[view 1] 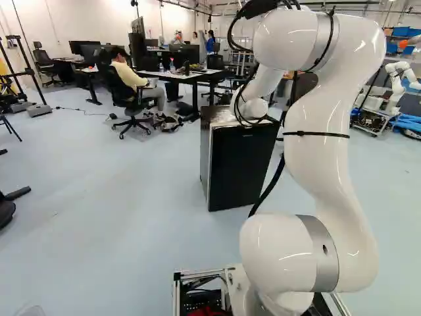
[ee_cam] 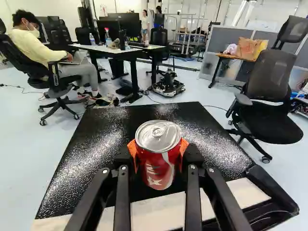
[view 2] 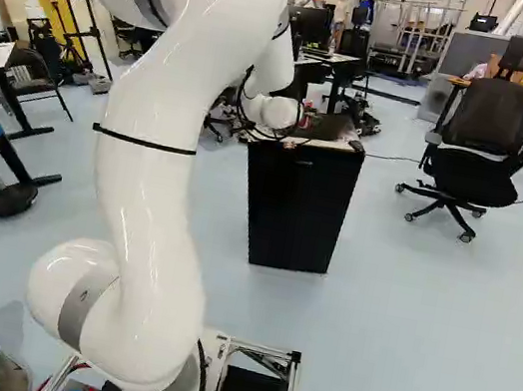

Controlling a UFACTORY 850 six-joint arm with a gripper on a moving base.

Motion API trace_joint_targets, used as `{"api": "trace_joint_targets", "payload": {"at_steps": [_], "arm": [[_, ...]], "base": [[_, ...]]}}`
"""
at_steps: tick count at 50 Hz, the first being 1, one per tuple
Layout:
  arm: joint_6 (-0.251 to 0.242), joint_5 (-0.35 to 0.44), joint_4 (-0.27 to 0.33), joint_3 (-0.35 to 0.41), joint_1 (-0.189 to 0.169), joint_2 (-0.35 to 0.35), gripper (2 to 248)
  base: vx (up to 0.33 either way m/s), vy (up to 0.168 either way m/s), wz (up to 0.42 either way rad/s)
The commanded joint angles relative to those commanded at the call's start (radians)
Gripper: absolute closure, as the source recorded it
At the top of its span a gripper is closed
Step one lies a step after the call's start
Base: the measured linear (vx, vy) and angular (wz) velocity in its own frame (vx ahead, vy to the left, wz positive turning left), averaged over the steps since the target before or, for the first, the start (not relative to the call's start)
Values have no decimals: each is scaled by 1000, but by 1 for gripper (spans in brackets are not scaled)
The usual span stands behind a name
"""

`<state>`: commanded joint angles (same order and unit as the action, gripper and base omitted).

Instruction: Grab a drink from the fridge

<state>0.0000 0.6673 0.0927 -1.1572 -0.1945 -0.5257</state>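
Note:
The gripper (view 2: 305, 118) shows partly beyond the arm's wrist in the right base view, over the fridge. In the wrist view the gripper (ee_cam: 158, 153) is shut on a red drink can (ee_cam: 155, 169) with a silver lid. Its orange pads press the can from both sides. The can stands upright over the black top (ee_cam: 103, 144) of the small fridge; whether it touches that top I cannot tell. Both base views show the black fridge front (view 1: 240, 168) (view 2: 297, 207) with its door looking closed. The can cannot be made out there.
Beyond the fridge stand a desk (ee_cam: 113, 50) with monitors and an office chair (ee_cam: 53, 79) with a seated person. An empty office chair (ee_cam: 269, 96) is beside the fridge. Another robot (view 1: 395, 85) stands at the right of the left base view.

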Motion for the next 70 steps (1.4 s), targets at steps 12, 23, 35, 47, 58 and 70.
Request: {"api": "trace_joint_targets", "payload": {"at_steps": [12,23,35,47,58,70], "arm": [[0,0,0,0,0,9,149],[0,0,0,1,0,10,149],[0,3,-1,15,3,20,149],[0,9,-4,45,8,43,149],[0,17,-8,87,16,74,149],[0,29,-13,150,27,120,149]], "base": [[0,0,0],[0,0,0],[0,0,0],[0,0,0],[0,0,0],[0,0,0]]}}
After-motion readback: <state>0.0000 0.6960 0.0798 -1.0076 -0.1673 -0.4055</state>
